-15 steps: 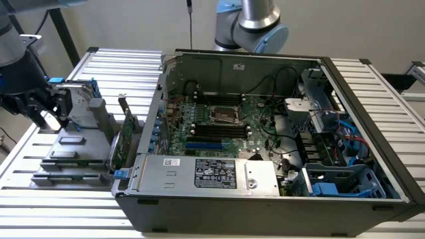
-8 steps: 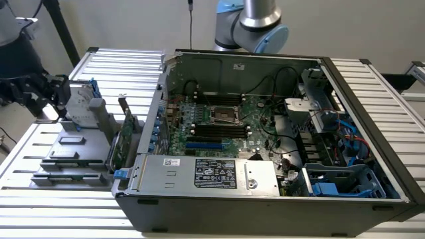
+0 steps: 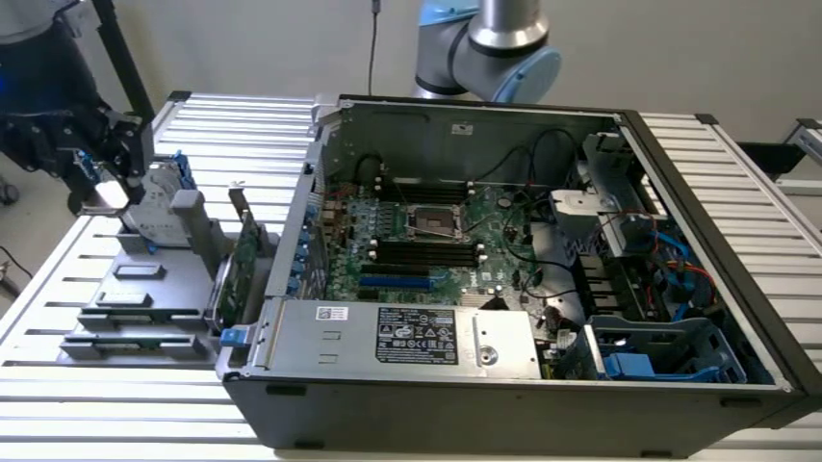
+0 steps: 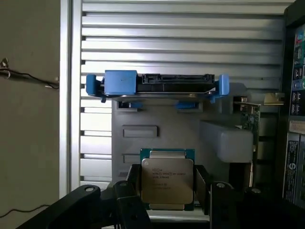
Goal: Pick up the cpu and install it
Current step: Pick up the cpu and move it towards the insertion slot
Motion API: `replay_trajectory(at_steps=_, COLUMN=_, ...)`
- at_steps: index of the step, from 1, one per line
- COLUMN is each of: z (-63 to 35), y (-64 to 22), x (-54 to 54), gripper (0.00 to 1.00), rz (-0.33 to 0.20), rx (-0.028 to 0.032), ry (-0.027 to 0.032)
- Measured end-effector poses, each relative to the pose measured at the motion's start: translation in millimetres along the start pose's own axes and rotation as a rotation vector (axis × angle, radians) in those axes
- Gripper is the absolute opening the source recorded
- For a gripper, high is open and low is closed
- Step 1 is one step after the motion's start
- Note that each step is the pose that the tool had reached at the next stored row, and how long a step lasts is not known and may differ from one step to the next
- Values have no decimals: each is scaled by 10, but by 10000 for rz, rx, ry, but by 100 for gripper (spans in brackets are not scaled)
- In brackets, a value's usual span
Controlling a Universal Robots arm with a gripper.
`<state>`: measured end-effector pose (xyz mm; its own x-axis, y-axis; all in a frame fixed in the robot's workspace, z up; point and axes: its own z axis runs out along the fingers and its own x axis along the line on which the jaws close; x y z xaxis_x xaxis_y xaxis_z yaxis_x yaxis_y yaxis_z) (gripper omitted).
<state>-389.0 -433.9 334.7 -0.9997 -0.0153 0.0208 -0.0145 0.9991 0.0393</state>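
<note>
Your gripper point(image 4: 167, 191) is clamped on the cpu point(image 4: 167, 177), with black fingers point(image 4: 133, 191) pressing on two opposite edges. It's a flat square: a brushed silvery metal lid on a green board rim, with lines of dark print on top that are too small to read. In the exterior view you're holding it over the grey plastic rack point(image 3: 154, 289) at that view's left, well apart from the metal-framed socket point(image 3: 434, 223) inside the open computer case point(image 3: 514, 395). A hard drive point(image 4: 157, 85) with glossy blue rails stands near it on the rack.
</note>
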Motion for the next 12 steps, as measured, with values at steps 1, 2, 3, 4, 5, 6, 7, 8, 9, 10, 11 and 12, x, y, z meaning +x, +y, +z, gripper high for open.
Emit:
replay_trajectory(at_steps=1, z=-44, y=2, x=-38, gripper=55, rz=1, rx=-1, ry=-2)
replay_trajectory(at_steps=2, z=-93, y=4, x=-84, gripper=55, rz=1, rx=-2, ry=-3)
replay_trajectory(at_steps=3, z=-138, y=6, x=-128, gripper=55, rz=0, rx=0, ry=0)
replay_trajectory(at_steps=4, z=-178, y=7, x=-173, gripper=55, rz=0, rx=-1, ry=1)
replay_trajectory(at_steps=5, z=-214, y=8, x=-218, gripper=55, rz=0, rx=-1, ry=4)
replay_trajectory(at_steps=6, z=-241, y=9, x=-262, gripper=55, rz=0, rx=-1, ry=7)
replay_trajectory(at_steps=7, z=-262, y=10, x=-306, gripper=55, rz=1, rx=-1, ry=8)
replay_trajectory(at_steps=8, z=-276, y=10, x=-350, gripper=55, rz=1, rx=-1, ry=9)
replay_trajectory(at_steps=9, z=-285, y=11, x=-399, gripper=55, rz=1, rx=-1, ry=10)
replay_trajectory(at_steps=10, z=-290, y=11, x=-441, gripper=55, rz=1, rx=-1, ry=10)
replay_trajectory(at_steps=11, z=-292, y=12, x=-489, gripper=55, rz=0, rx=-2, ry=9)
replay_trajectory(at_steps=12, z=-292, y=13, x=-534, gripper=55, rz=0, rx=-1, ry=8)
